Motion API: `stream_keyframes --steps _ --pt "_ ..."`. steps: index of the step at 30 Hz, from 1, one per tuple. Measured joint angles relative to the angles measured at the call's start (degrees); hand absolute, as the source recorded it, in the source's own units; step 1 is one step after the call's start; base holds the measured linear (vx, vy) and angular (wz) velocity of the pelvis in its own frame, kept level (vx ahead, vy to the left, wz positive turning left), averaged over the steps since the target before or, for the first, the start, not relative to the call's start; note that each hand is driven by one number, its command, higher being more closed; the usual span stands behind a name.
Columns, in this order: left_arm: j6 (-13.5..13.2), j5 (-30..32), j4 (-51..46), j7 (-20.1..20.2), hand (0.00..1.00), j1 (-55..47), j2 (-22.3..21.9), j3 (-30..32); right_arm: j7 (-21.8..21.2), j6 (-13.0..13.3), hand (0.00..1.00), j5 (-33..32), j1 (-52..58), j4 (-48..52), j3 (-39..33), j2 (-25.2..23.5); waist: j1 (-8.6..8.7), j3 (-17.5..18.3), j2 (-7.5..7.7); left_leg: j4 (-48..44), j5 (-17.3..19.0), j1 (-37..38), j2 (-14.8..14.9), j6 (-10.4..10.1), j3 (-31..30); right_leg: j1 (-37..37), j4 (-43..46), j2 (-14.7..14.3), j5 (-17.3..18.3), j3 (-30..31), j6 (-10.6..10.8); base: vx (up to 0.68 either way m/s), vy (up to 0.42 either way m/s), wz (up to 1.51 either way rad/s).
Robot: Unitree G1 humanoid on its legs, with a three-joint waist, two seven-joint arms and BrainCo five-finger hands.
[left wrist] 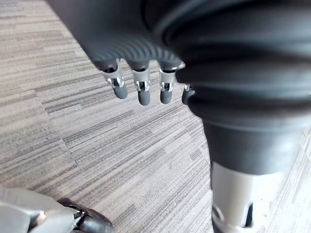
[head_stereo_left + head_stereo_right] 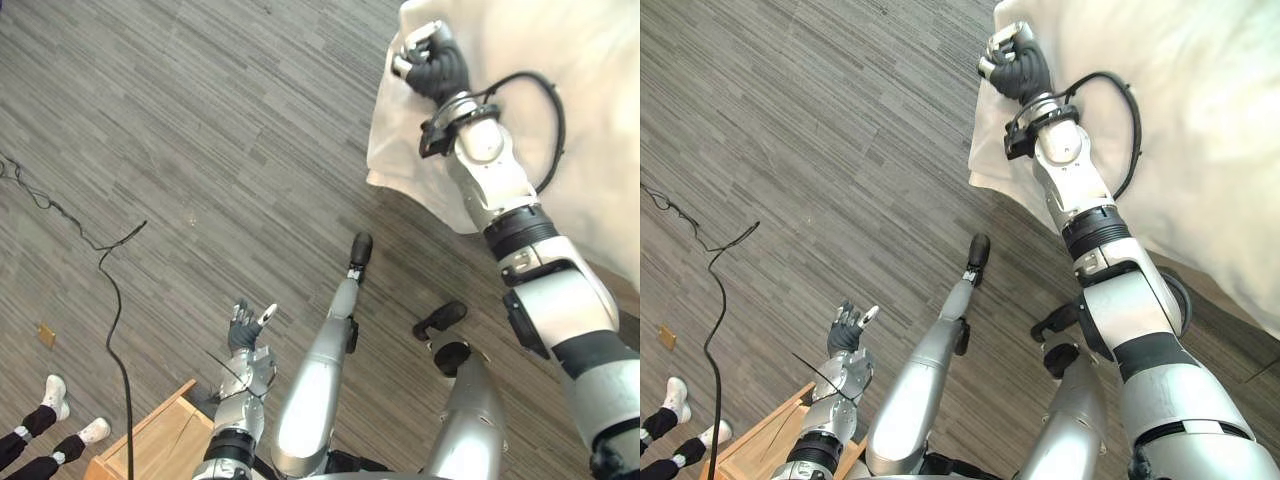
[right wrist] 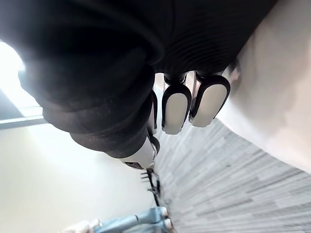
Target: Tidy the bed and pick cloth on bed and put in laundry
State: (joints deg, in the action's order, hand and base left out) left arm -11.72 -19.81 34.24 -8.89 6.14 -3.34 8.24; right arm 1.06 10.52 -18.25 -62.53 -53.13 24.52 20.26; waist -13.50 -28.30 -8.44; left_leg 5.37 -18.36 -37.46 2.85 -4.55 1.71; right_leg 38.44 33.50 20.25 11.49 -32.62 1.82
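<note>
A bed under a white sheet (image 2: 560, 120) takes up the upper right of the eye views, and its corner hangs down toward the wood-pattern floor. My right hand (image 2: 428, 55) is at that corner, shut on the edge of the sheet (image 2: 1005, 110). The sheet (image 3: 277, 97) also runs close beside the hand in the right wrist view. My left hand (image 2: 245, 328) hangs low at the lower left, open above the bare floor with relaxed fingers (image 1: 141, 90) and nothing in it.
A light wooden box (image 2: 150, 440) stands at the bottom left, just beside my left arm. A person's feet in white shoes (image 2: 55, 395) are at the lower left edge. A small brass plate (image 2: 45, 333) is set in the floor.
</note>
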Motion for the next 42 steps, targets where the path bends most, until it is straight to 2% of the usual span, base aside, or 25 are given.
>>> stream_keyframes --steps 3,4,5,7,10,11,14,16,18,20,22,25,26,29,31,32,34,35,37,38,40,42 --pt "0.08 0.22 0.8 -0.02 0.0 -0.25 -0.19 1.4 1.27 -4.3 1.0 1.12 12.03 -4.34 -0.32 -3.19 0.94 -0.02 0.83 0.0 0.0 2.69 0.03 0.01 1.99 -2.19 -1.27 -0.26 -0.56 1.16 0.4 0.04 0.009 -0.17" --pt "0.12 0.34 1.79 -0.05 0.0 -0.49 -0.64 2.28 1.37 -5.18 1.0 1.52 16.66 -4.29 -0.33 -4.13 2.0 0.01 0.99 0.0 0.01 4.05 0.08 0.01 2.87 -3.8 -2.07 -0.5 -0.85 1.25 0.64 0.06 0.002 -0.27" --pt "0.27 0.98 3.84 -0.16 0.0 -0.91 -0.79 3.95 1.36 -6.26 1.0 2.47 23.21 -3.02 -0.37 -6.42 4.27 0.15 1.74 0.01 0.08 6.92 0.41 -0.03 4.09 -7.0 -3.93 -1.3 -1.56 1.54 0.75 0.06 -0.011 -0.34" --pt "0.44 2.23 5.79 -0.13 0.0 -1.09 -0.73 4.58 1.19 -6.8 1.0 2.83 28.85 2.13 -0.35 -8.19 5.47 0.09 3.07 0.02 0.77 10.3 1.33 -0.85 5.47 -10.25 -6.62 -2.87 -2.56 2.62 0.86 0.02 -0.039 -0.54" --pt "1.75 4.92 9.27 -0.01 0.0 -1.25 -0.11 4.52 -0.47 -5.52 1.0 2.31 36.37 16.98 -0.47 -10.99 7.18 1.11 5.1 0.04 2.74 16.34 3.8 -1.15 6.53 -16.58 -12.02 -6.86 -4.49 4.35 0.42 -0.02 -0.072 -0.57" --pt "2.37 6.19 11.35 -0.01 0.0 -1.65 0.39 4.39 -1.49 -3.86 1.0 1.57 39.31 23.74 -0.96 -12.1 7.86 3.19 6.02 0.05 3.26 17.57 4.58 -1.19 6.65 -18.6 -14.98 -8.76 -5.15 4.47 0.46 -0.04 -0.086 -0.36" --pt "3.39 9.07 14.36 0.04 0.0 -3.99 2.31 3.68 -3.25 -1.69 1.0 -3.04 44.18 32.66 -3.43 -15.03 8.54 7.17 7.61 0.06 4.88 20.02 5.91 -1.7 7.42 -22.42 -19.8 -11.2 -6.22 5.06 1.27 0.0 -0.05 -0.26" --pt "4.06 10.03 16.13 0.05 0.0 -5.95 3.79 3.7 -4.22 -1.48 1.0 -5.96 46.66 36.69 -5.19 -16.48 9.14 10.08 8.59 0.08 5.98 22.42 6.02 -1.67 8.46 -25.24 -22.7 -12.0 -7.47 6.31 1.35 0.07 -0.038 -0.24" --pt "4.71 11.09 17.53 0.06 0.0 -8.74 4.57 3.99 -5.29 -0.39 1.0 -11.55 48.04 39.65 -7.0 -18.48 9.56 13.19 9.0 0.07 7.03 24.45 5.82 -1.44 9.57 -27.79 -25.66 -12.32 -8.81 7.38 1.81 0.11 -0.008 -0.25" --pt "5.43 11.55 18.58 0.05 0.0 -10.2 4.26 4.89 -5.36 1.26 1.0 -18.76 47.71 41.27 -10.74 -20.4 9.66 15.7 8.34 0.04 7.65 26.41 5.03 -0.75 10.32 -30.65 -28.75 -12.25 -10.44 7.85 2.65 0.15 0.034 -0.11" --pt "5.74 11.54 18.62 0.03 0.0 -10.52 4.13 4.99 -4.8 2.38 1.0 -25.15 45.0 41.25 -13.93 -21.1 9.53 16.82 7.58 0.01 7.68 27.48 4.48 -0.59 10.5 -32.39 -30.68 -12.11 -11.79 7.96 2.44 0.12 0.047 -0.03" --pt "5.88 11.5 18.62 -0.01 0.0 -10.54 3.74 4.81 -3.82 3.34 1.0 -28.62 36.61 39.76 -18.0 -20.67 9.53 16.44 6.46 -0.01 7.62 27.4 4.42 -0.55 11.04 -31.87 -30.75 -12.07 -12.56 9.0 2.19 0.02 0.033 -0.15" --pt "5.85 11.49 18.44 -0.02 0.0 -10.51 3.11 4.28 -2.96 4.21 1.0 -28.96 31.33 37.44 -20.49 -19.53 9.55 15.82 5.36 -0.02 7.55 27.25 4.43 -0.48 11.09 -31.24 -30.0 -11.9 -12.53 9.22 2.19 -0.05 0.035 -0.08" --pt "4.89 11.38 16.96 -0.01 0.0 -10.34 1.88 0.71 0.05 5.98 1.0 -29.62 15.67 28.91 -26.27 -12.77 9.39 13.49 1.69 -0.04 6.82 24.3 4.1 0.08 10.95 -26.05 -25.06 -10.49 -11.19 9.77 2.16 -0.13 0.042 -0.01" --pt "4.04 10.6 15.23 0.0 0.0 -9.69 1.92 -0.84 2.44 7.28 1.0 -30.79 4.02 21.29 -29.41 -4.75 9.32 9.13 -1.29 -0.02 5.8 21.08 3.94 -0.43 10.51 -21.47 -21.74 -9.69 -10.81 9.9 1.84 -0.16 0.012 0.05" --pt "3.8 10.24 14.84 0.02 0.0 -9.46 2.09 -1.18 2.95 7.31 1.0 -30.79 1.62 18.99 -29.53 -2.57 9.34 7.92 -1.9 -0.01 5.46 20.19 3.96 -0.31 10.37 -20.44 -21.31 -9.66 -10.86 9.98 1.77 -0.2 -0.027 0.0" --pt "3.29 9.16 12.95 0.07 0.0 -8.72 2.36 -2.44 4.21 6.91 1.0 -30.63 -4.49 9.78 -29.2 5.6 9.24 5.17 -3.96 0.0 4.25 16.13 4.08 -0.28 9.8 -15.95 -20.06 -9.63 -11.23 10.02 1.31 -0.15 -0.036 -0.01" --pt "2.81 8.55 12.97 0.11 0.0 -7.4 2.51 -3.76 4.56 6.46 1.0 -30.52 -6.73 3.31 -29.15 10.1 8.87 3.91 -5.18 0.0 3.55 14.13 4.14 0.23 9.73 -13.62 -19.55 -9.63 -11.91 10.15 0.73 -0.09 -0.028 -0.04" --pt "2.25 7.69 12.72 0.22 0.0 -5.6 2.47 -5.71 4.45 5.07 1.0 -29.09 -7.25 -5.29 -29.22 16.05 7.43 3.13 -6.48 0.03 3.25 11.13 4.14 0.27 10.08 -10.05 -19.35 -9.71 -12.31 11.01 0.89 -0.08 -0.043 -0.19" --pt "2.23 7.03 12.45 0.24 0.0 -5.03 2.43 -6.02 2.81 5.99 1.0 -27.7 -6.7 -3.73 -29.33 17.18 7.44 2.84 -6.79 0.04 3.13 9.95 4.09 0.19 10.63 -8.24 -18.56 -9.53 -12.33 11.63 0.89 -0.03 -0.048 -0.3" --pt "2.22 6.8 12.06 0.22 0.0 -3.55 1.96 -5.87 2.06 6.16 1.0 -24.19 -6.58 -1.3 -29.26 16.92 7.76 2.69 -6.53 0.05 2.76 9.3 3.76 0.64 12.66 -5.67 -16.36 -8.77 -11.92 13.37 0.86 0.03 -0.042 -0.23" --pt "1.6 6.79 10.32 0.23 0.0 -3.45 1.09 -5.53 2.06 6.9 1.0 -23.13 -2.78 1.64 -30.01 15.43 8.21 2.73 -5.52 0.05 2.83 10.25 3.25 0.6 13.33 -5.5 -14.79 -7.98 -10.56 13.93 1.16 0.08 -0.034 -0.05"
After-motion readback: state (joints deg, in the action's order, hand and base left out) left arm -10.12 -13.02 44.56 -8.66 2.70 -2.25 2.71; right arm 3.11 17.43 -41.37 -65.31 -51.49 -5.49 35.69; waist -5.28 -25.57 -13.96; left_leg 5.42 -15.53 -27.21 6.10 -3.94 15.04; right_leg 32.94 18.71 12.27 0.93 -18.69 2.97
